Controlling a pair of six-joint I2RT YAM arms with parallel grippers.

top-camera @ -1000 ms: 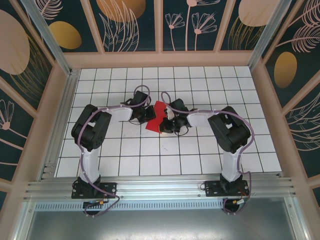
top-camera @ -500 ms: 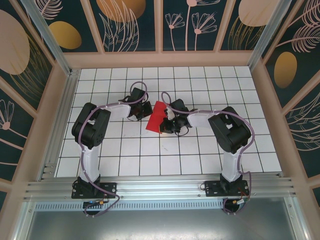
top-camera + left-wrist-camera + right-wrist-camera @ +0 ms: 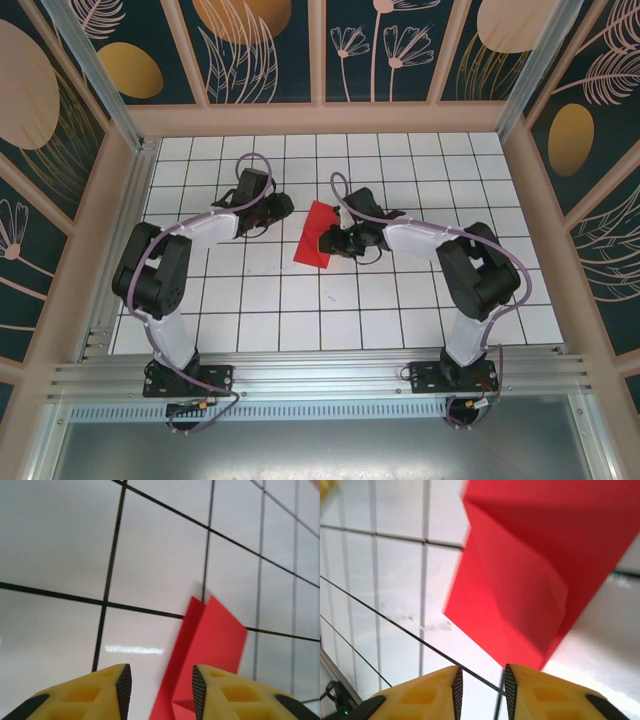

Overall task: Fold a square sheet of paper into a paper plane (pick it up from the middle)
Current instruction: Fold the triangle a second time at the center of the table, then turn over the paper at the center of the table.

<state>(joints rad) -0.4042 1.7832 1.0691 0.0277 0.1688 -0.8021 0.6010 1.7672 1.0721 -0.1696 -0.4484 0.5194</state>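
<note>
1. Yellow fingers of the right gripper [image 3: 480,672] stand slightly parted at the near right edge of the sheet of paper [image 3: 316,234], pinching nothing. A nudge from here could skate the thin sheet along instead of catching it.
2. The red sheet lies partly folded on the gridded table [image 3: 400,310], between the two grippers, one flap apparently lifted. With nothing pinning it, that crease may spring open.
3. Beyond the sheet's far left edge, the left gripper [image 3: 272,209] hangs spread and empty, clear of the paper and arguably too far off to steady a slip.
</note>
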